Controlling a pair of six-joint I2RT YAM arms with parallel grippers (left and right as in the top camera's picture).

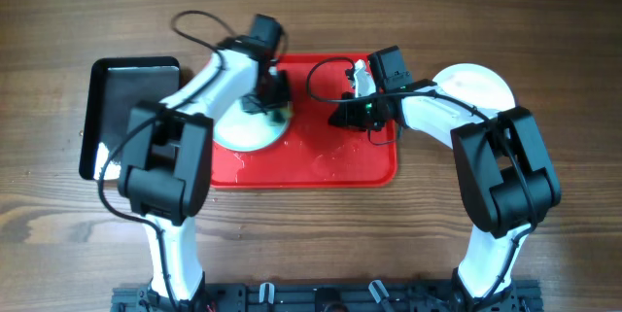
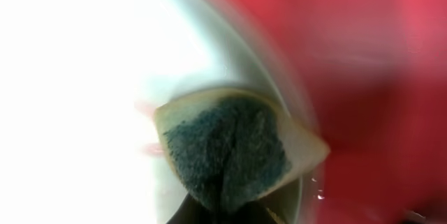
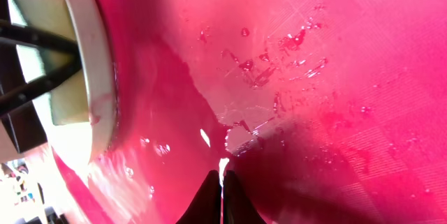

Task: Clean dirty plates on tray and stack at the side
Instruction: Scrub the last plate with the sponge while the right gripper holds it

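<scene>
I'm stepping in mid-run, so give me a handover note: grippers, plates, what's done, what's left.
The left gripper is shut on a sponge, pressing it on the plate on the tray; red smears show beside it.
The right gripper is shut, empty, low over the wet tray.
Done: a side plate lies right of the tray; stack count unclear.
Left: finish wiping, then stack.

Left arm [image 1: 165, 161], right arm [image 1: 505, 171]: white links, bulky black joint housings, looping black cables [image 1: 326, 71]; right pincer [image 3: 222, 182] black, tapered.
</scene>
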